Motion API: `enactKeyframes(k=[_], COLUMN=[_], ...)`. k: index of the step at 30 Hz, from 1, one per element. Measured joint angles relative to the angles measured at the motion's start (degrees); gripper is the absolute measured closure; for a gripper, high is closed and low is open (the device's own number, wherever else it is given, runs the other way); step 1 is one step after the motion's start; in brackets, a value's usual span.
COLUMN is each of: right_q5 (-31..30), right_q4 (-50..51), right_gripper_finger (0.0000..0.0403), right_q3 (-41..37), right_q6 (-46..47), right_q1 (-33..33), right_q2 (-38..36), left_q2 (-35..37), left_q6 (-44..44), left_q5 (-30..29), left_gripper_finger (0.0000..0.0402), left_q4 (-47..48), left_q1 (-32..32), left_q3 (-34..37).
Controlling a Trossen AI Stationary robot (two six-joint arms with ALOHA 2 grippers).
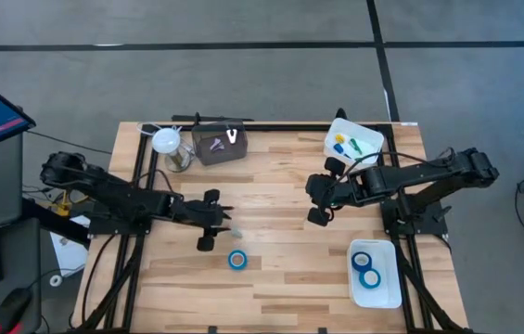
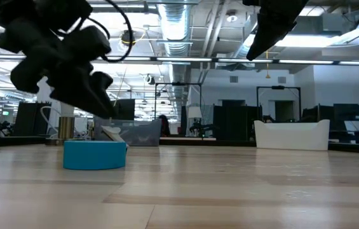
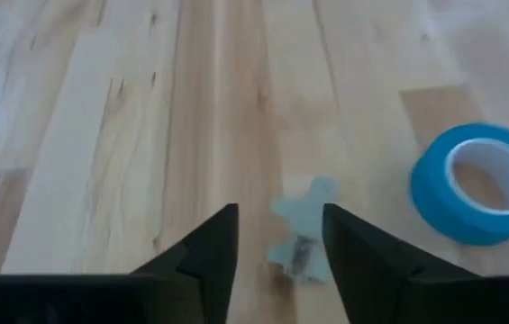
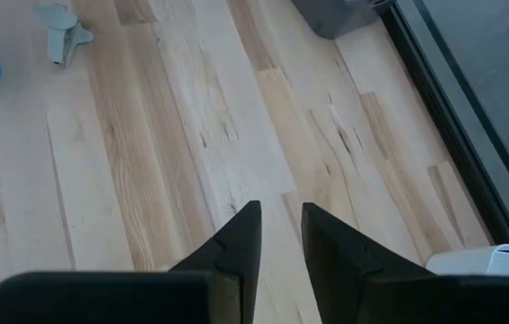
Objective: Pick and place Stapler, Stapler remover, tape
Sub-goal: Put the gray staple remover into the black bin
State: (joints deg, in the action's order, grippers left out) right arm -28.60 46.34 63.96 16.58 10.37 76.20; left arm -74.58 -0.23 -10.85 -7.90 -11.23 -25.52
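1. Here, the wooden table (image 1: 280,278) is carrying everything, with both arms reaching in from its two sides toward the middle.
2. The left gripper (image 1: 208,225) is hovering left of centre, its fingers spread, apparently lining up over the small pale staple remover (image 3: 299,229) lying between them in the left wrist view.
3. The right gripper (image 1: 320,206) is hanging above bare wood right of centre, its fingers slightly parted and holding nothing; it seems to be waiting.
4. A grey bin (image 1: 219,145) is sitting at the far edge, holding small tools, likely as a drop place.
5. A white tray (image 1: 376,295) is resting at the near right, keeping two blue tape rolls (image 1: 366,267) together.
6. Another white tray (image 1: 352,141) is sitting at the far right, holding small coloured items.
7. One loose tape roll (image 1: 236,260) is lying flat near the middle, just in front of the staple remover and not yet sorted.
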Motion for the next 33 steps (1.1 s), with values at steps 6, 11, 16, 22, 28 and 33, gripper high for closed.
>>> enactKeyframes(k=[6,11,16,22,28,33], right_q5=[0.0,0.0,0.0,0.02,0.02,0.02], right_q4=[0.01,-0.02,-0.02,-0.02,-0.02,-0.02], right_gripper_finger=[0.0328,0.0328,0.0328,0.0328,0.0328,0.0328], right_q3=[0.0,0.0,0.0,0.0,0.0,0.0], right_q6=[0.0,-0.02,0.0,0.0,0.0,0.0], right_q1=[0.0,0.0,0.0,0.0,0.0,0.0], right_q2=[0.0,0.0,0.0,0.0,0.0,0.0], left_q2=[-3.32,-5.16,-5.78,-5.78,-5.78,-5.81], left_q6=[-0.31,-0.76,-0.48,-0.46,-0.48,-0.46], left_q5=[7.41,7.39,4.89,5.03,7.88,8.02], left_gripper_finger=[0.0219,0.0219,0.0222,0.0223,0.0238,0.025], left_q4=[-0.37,-1.24,-1.86,-2.76,-3.13,-3.6], left_q1=[1.54,1.61,2.12,3.47,3.94,3.92], left_q3=[0.0,0.0,0.0,-0.01,0.0,-0.02])
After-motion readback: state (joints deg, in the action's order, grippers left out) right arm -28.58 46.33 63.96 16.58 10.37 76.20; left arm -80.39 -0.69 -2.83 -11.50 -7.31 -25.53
